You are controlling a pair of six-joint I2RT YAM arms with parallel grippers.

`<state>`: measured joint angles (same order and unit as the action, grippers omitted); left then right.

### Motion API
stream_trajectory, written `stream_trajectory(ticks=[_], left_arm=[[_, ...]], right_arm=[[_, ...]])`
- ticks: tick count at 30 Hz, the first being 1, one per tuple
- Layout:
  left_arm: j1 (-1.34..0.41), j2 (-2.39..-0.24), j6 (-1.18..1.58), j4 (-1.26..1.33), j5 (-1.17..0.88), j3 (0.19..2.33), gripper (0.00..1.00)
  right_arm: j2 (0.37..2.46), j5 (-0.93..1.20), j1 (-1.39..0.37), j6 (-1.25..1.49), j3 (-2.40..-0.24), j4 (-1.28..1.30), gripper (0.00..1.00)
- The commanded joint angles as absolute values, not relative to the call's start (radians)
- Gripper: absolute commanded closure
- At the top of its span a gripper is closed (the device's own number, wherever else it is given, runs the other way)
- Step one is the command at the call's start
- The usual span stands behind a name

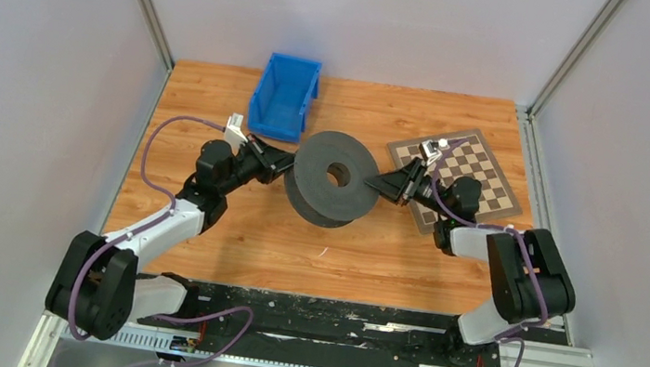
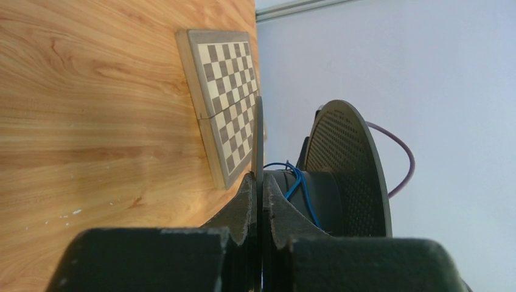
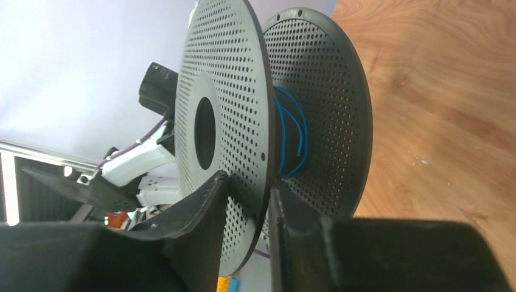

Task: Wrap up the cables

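The black perforated plastic spool [image 1: 333,177] is held tilted over the middle of the wooden bench [image 1: 275,252]. The left pincer [image 2: 258,182], at its 9 o'clock, is clamped tight on a flange rim. The right pincer [image 3: 248,182], at 3 o'clock, has its jaws partly open around a flange and is still closing on it.

The thin blue wire [image 3: 286,134] lies in slack turns on the hub between the flanges. Turned without tension, those loops could spring loose or ride over a rim. An edge grip might also slip.

Only the wrist views show the wire. Only the top view shows both arms opposed across the spool.
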<state>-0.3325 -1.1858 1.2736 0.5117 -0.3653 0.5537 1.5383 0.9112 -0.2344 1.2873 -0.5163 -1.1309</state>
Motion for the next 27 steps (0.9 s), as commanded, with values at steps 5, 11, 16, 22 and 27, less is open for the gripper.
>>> stream_trajectory(ticks=[5, 11, 16, 22, 27], left_arm=[[-0.308, -1.196, 1.289, 0.672, -0.411, 0.544, 1.00], [-0.231, -1.192, 1.324, 0.727, -0.500, 0.479, 0.85], [-0.197, -1.129, 1.304, 0.691, -0.502, 0.437, 0.71], [-0.173, -1.036, 1.236, 0.556, -0.486, 0.448, 0.62], [-0.170, -0.950, 1.102, 0.327, -0.420, 0.475, 0.53]], right_arm=[[1.682, 0.935, -0.239, 1.569, -0.553, -1.611, 1.00], [1.687, 0.899, -0.239, 1.571, -0.583, -1.583, 1.00], [1.686, 0.877, -0.239, 1.562, -0.597, -1.569, 1.00], [1.699, 0.851, -0.238, 1.551, -0.603, -1.524, 1.00], [1.727, 0.837, -0.239, 1.466, -0.615, -1.407, 1.00]])
